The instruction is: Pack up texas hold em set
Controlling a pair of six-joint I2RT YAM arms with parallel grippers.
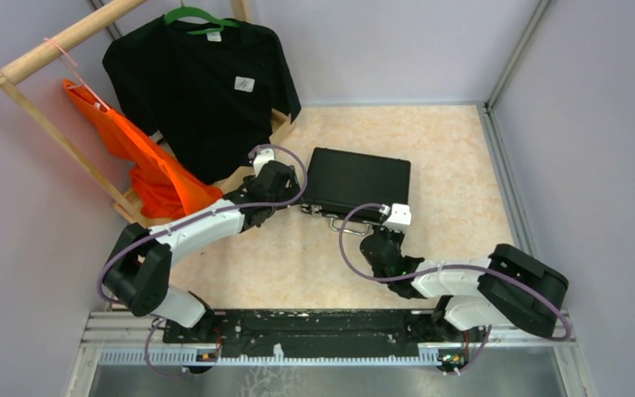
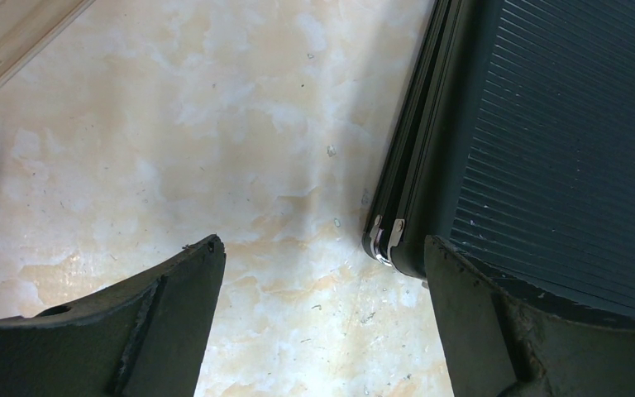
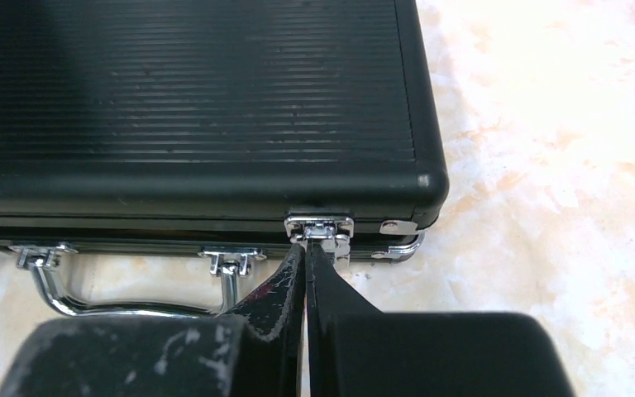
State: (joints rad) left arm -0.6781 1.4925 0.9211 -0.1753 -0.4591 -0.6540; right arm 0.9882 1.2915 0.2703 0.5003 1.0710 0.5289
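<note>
Poking at the right latch (image 3: 320,225) of the closed black case (image 3: 190,99), flat on the table (image 1: 455,157), with the right gripper (image 3: 307,248) clenched empty. The left gripper (image 2: 322,245) hangs splayed wide by the case's left corner. Risk: tips skid off the latch, leaving it unfastened.

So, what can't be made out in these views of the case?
- Contents of the black case: in every view, the shut lid covers them.
- Right latch: in the right wrist view, the shut right gripper covers its lower part, so whether it is fastened is unclear.
- Any second latch: too small in the top view, and cut off by the left edge in the right wrist view.
</note>
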